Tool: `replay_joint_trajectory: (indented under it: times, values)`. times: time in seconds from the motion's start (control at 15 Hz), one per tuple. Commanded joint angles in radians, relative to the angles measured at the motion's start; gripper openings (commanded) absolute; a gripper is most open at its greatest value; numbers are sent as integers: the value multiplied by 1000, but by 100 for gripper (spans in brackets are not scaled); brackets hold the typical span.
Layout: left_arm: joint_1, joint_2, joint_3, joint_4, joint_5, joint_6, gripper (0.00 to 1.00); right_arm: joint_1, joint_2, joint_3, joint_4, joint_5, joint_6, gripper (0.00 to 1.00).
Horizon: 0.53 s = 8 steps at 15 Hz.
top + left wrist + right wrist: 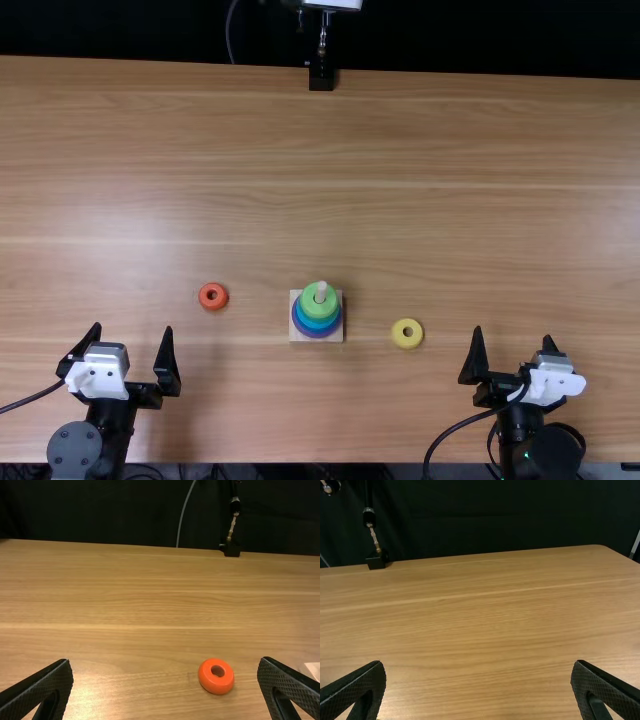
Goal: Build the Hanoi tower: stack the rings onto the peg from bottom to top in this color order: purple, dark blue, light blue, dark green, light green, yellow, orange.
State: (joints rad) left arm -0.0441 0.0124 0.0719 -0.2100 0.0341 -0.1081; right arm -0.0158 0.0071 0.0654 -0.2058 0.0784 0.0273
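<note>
Left gripper (133, 328) and right gripper (513, 334) have textured black jaws parted; a round orange ring (205, 302) and yellow ring (400, 340) flank a tapering stack (320, 311) on the grained worktop (450, 220).

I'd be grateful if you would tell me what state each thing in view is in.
Peg: upright, tip exposed
Top green ring: threaded on the peg
Orange ring: lying flat, off the peg
Yellow ring: lying flat, off the peg
Base: lying flat
Left gripper: open, empty
Right gripper: open, empty
</note>
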Motion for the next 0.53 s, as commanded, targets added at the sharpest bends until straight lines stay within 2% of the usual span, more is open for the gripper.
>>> replay_joint_trajectory:
  times: [0.0, 0.47]
  values:
    - [4, -12, -66, -27, 16, 7, 100, -1, -7, -50, -60, 14, 4, 100]
    - [4, -12, -66, -27, 17, 7, 100, -3, -7, -50, -60, 12, 8, 100]
